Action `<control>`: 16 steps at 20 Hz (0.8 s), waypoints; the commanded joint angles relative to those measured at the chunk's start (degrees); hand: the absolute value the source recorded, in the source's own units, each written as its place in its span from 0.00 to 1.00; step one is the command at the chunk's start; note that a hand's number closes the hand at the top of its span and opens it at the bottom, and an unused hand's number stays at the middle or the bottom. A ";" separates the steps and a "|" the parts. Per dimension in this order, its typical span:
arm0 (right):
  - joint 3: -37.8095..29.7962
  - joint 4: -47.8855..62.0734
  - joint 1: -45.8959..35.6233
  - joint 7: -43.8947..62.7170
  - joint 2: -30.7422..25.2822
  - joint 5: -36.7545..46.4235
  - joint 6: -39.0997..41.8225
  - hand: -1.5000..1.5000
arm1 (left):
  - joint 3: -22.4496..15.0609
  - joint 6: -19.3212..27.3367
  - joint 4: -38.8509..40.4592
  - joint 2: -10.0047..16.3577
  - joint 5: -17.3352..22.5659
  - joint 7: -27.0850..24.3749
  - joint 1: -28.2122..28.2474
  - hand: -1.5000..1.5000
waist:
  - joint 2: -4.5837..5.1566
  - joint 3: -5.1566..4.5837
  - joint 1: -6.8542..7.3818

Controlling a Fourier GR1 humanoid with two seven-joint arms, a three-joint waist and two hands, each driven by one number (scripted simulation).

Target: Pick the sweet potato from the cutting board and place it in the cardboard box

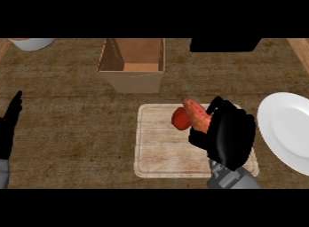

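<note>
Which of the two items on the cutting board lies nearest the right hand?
The long orange sweet potato, right beside the right hand; the round red item lies left of it, farther away.

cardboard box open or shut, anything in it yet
Open and empty: the cardboard box shows a bare floor from above; the sweet potato is over the cutting board.

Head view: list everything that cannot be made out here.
Sweet potato: its lower end is hidden behind the right hand.
Cutting board: its right part is covered by that hand.
Black object at the top: cut off by the edge, so it cannot be identified.
White vessel, top left: mostly cut off by the edge.
Plate: its right side is cut off by the edge.
</note>
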 commanded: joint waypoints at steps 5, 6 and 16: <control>15.99 -0.03 -18.03 22.13 0.48 -1.59 8.61 1.00 | -0.15 -1.93 0.61 0.60 0.18 1.03 -3.75 0.50 | 0.87 0.21 2.11; 12.65 1.62 -21.25 22.22 0.47 -4.70 6.19 1.00 | -0.53 -3.28 -0.44 0.86 0.76 0.02 -2.40 0.50 | 0.93 0.21 2.83; -4.98 20.75 -39.73 15.71 0.48 -14.03 -8.56 1.00 | -1.46 -1.77 1.24 -0.53 -0.90 -0.38 -4.64 0.50 | 1.67 0.20 4.18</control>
